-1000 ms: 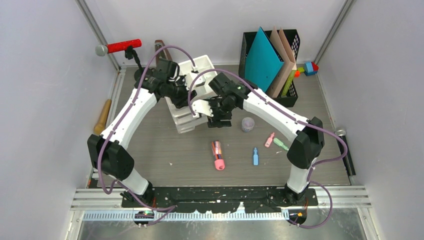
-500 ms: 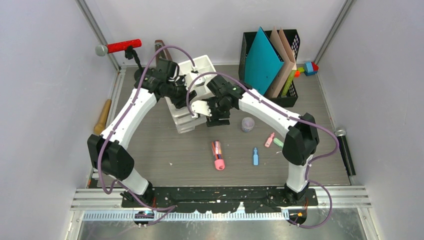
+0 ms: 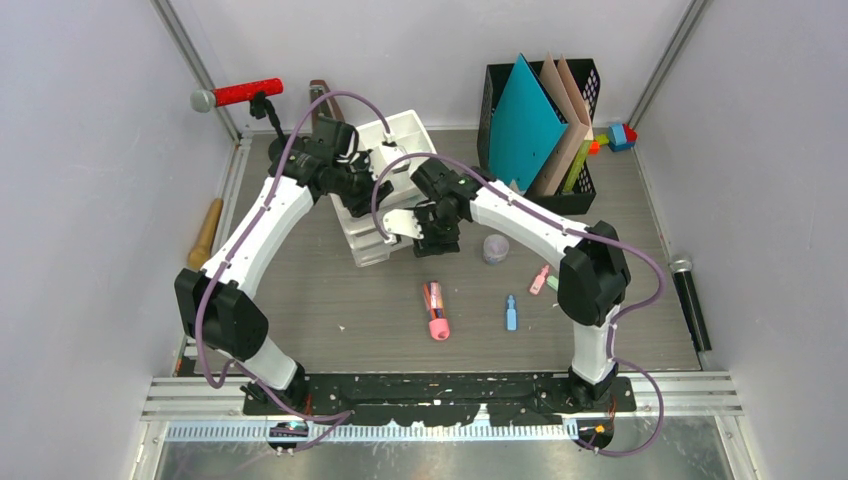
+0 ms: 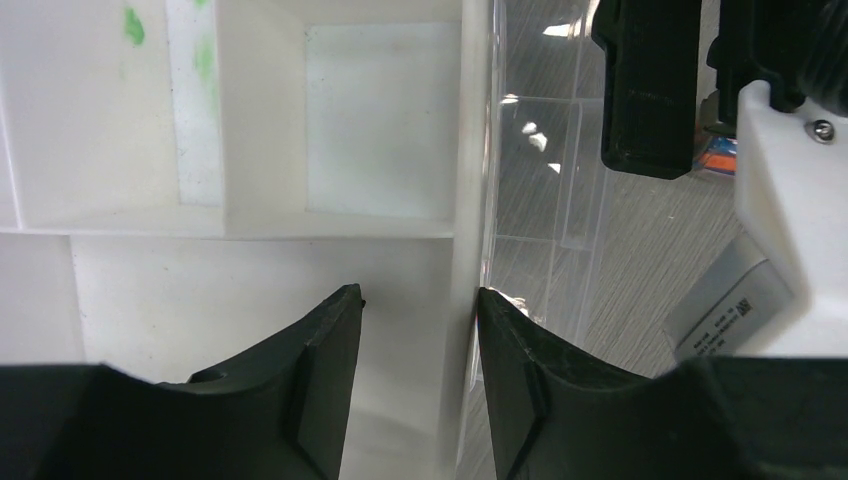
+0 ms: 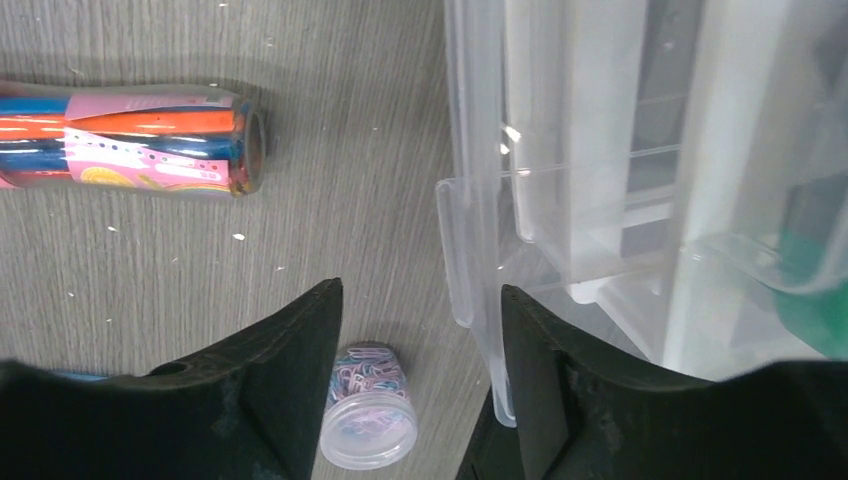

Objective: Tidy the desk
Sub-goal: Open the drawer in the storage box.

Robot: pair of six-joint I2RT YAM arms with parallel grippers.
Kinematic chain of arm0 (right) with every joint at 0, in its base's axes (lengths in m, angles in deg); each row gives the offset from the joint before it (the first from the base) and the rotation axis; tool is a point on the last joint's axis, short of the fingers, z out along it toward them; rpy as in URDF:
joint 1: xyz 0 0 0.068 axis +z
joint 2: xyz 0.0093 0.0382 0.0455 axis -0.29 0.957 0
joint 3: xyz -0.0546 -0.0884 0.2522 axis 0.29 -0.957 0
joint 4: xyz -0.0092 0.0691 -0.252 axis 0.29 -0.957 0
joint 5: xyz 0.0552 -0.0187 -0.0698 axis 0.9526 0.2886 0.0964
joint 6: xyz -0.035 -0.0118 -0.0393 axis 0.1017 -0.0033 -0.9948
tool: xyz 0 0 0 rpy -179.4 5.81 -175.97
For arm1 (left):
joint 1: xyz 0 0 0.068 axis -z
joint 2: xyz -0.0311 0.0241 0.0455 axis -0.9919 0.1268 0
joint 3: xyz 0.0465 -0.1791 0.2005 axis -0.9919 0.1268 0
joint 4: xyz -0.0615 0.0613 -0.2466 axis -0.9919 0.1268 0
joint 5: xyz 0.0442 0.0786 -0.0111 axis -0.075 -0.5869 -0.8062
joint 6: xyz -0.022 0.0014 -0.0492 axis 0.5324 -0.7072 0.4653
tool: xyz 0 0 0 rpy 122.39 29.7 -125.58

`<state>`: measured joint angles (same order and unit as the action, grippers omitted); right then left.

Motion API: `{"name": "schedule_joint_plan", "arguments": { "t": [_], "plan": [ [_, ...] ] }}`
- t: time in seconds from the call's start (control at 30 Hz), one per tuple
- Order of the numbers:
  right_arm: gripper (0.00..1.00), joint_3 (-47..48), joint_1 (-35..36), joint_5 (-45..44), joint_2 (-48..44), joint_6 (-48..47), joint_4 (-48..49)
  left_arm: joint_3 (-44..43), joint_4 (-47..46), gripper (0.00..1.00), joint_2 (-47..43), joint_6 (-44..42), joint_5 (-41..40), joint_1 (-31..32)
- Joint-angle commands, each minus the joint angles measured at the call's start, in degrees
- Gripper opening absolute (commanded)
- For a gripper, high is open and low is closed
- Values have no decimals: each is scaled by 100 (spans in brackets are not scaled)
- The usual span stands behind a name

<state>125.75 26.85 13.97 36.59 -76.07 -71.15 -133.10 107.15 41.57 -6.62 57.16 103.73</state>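
Desk: the grey wood-grain desk [image 3: 330, 300] fills the middle of the overhead view, boxed in by pale lavender walls.
Storage: a clear drawer unit [image 3: 368, 245] topped by a white tray [image 4: 380, 120] stands at upper centre, where both arms meet.
Left gripper: the left gripper [image 4: 420, 300], jaws apart, straddles the tray's side wall, probably to steady the stack.
Right gripper: the right gripper [image 5: 420, 295], jaws apart, brackets the front lip of one of the unit's drawers, likely to pull it out.
Loose items: a jar of paper clips [image 5: 365, 405] and a tube of pens [image 5: 130, 140] lie to the lower right of the unit, seemingly meant for stowing.
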Motion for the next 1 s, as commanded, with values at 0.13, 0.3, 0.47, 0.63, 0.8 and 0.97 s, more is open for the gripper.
{"name": "schedule_joint_plan", "arguments": {
  "t": [0.13,0.3,0.47,0.63,0.8,0.97],
  "plan": [
    [56,44,2,344,7,-197,-665,242,593,47,310,44,-696,-168],
    [51,95,91,490,-180,-193,-1045,197,510,47,351,97,-825,-168],
    [50,8,239,461,-368,-190,-1275,197,513,47,383,103,-853,-167],
    [49,-164,333,229,-552,-220,-1304,201,508,47,392,111,-871,-165],
    [58,-140,341,-71,-711,-55,-1094,184,529,47,385,130,-870,-165],
    [70,-40,342,-142,-892,547,-426,166,536,47,369,158,-866,-164]
  ]
}}
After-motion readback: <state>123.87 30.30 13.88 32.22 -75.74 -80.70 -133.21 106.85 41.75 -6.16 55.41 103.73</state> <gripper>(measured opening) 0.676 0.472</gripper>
